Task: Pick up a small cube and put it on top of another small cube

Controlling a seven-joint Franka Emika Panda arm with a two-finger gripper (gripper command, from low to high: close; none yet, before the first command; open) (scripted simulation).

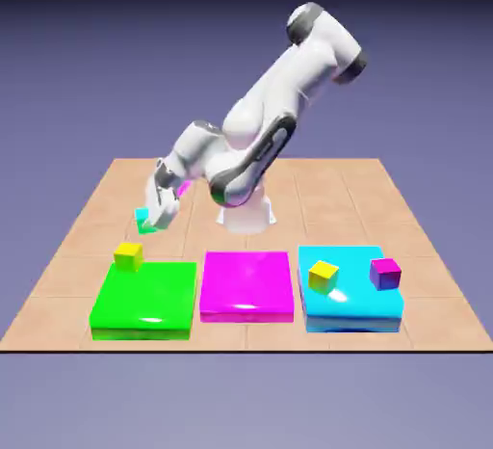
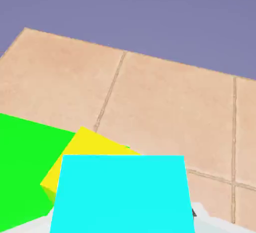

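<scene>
Desk: What was held by the arm?

Field: A small cyan cube (image 1: pixel 142 214) was gripped by the pincer (image 1: pixel 158 222), its jaws closed on the sides. The cube was seen in the hand view large at the bottom edge, with the fingertips hidden. In the exterior view it was shown at the left, behind the green slab (image 1: pixel 145 300).

Desk: And what was borne by the slabs?

Field: Two cubes were carried by the blue slab (image 1: pixel 349 312) at the exterior view's right: a yellow cube (image 1: pixel 323 277), set at an angle, and a magenta-purple cube (image 1: pixel 385 274) near the right edge. Another yellow cube (image 1: pixel 128 256) was placed at the green slab's rear edge; it was supported by the slab. The magenta slab (image 1: pixel 247 285) was positioned between the other two. A magenta object (image 1: pixel 184 188) was partly hidden by the arm.
</scene>
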